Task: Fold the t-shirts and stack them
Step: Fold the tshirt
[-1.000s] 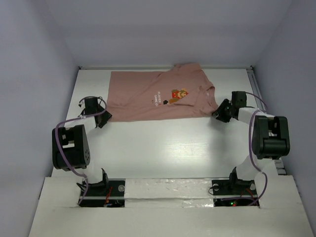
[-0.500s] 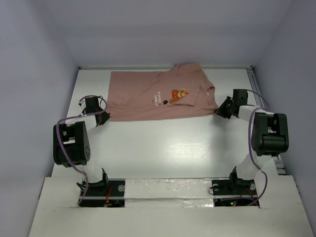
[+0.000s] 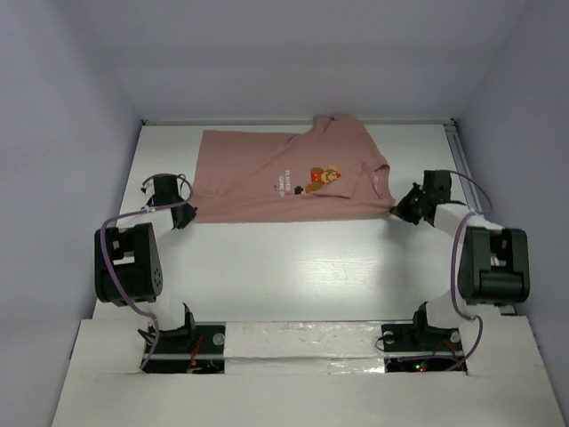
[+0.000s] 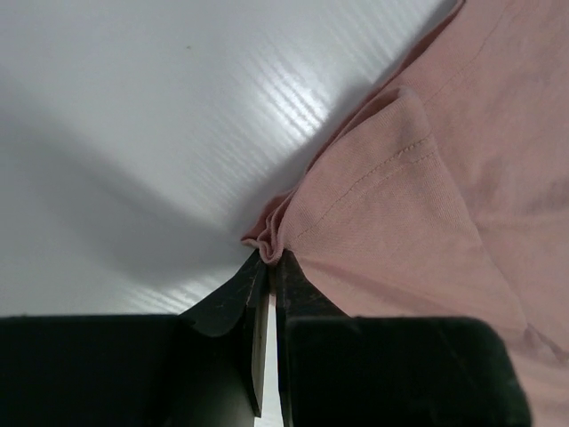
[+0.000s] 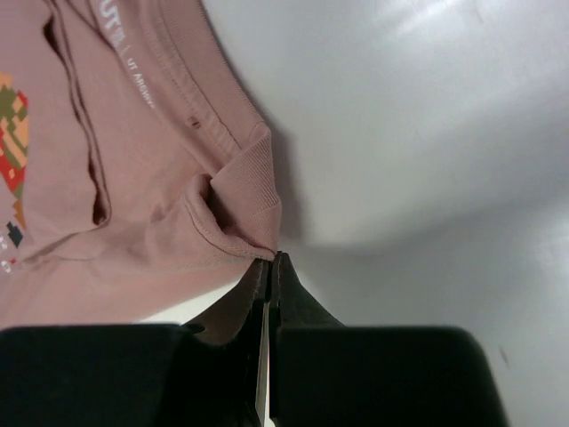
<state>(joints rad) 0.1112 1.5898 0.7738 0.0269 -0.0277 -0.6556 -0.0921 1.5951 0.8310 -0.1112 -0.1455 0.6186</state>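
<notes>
T-shirt (image 3: 284,173) (pink) flat; left tool (image 4: 268,263), right tool (image 5: 269,264) pinch corners.

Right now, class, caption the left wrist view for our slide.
Left hand shut on a bunched corner of the pink t-shirt lying on the white table.
</notes>
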